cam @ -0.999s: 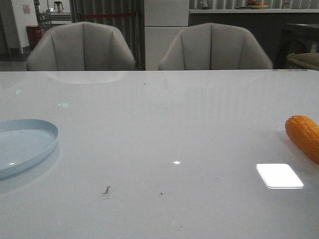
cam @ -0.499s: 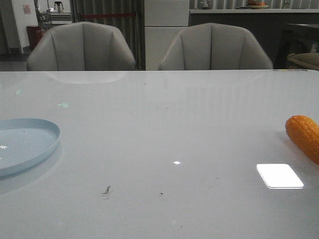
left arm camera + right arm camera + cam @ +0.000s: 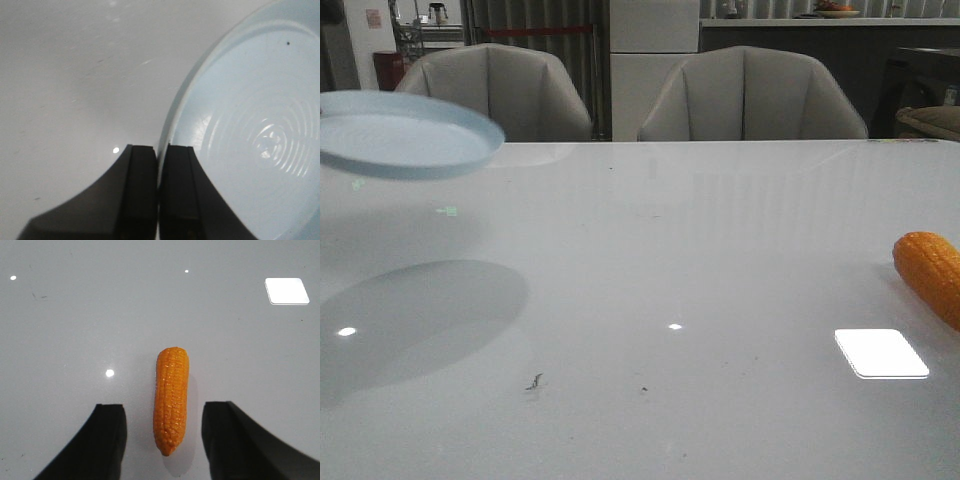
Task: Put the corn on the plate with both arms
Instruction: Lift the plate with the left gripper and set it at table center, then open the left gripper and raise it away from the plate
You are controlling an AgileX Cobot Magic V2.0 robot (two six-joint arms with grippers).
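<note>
The pale blue plate [image 3: 405, 133] hangs in the air above the table's left side and casts a large shadow below. In the left wrist view my left gripper [image 3: 159, 152] is shut on the plate's rim [image 3: 172, 125]. The orange corn [image 3: 930, 272] lies on the table at the right edge of the front view. In the right wrist view the corn [image 3: 171, 397] lies lengthwise between the two fingers of my open right gripper [image 3: 164, 412], which hangs above it without touching. Only a sliver of my left arm shows in the front view.
The glossy white table [image 3: 650, 300] carries bright lamp reflections and a few small specks near the front. Two grey chairs [image 3: 485, 95] stand behind its far edge, with dark furniture beyond at the right.
The plate has been lifted off the table at the left, rising up and a little right. The corn has not moved.
</note>
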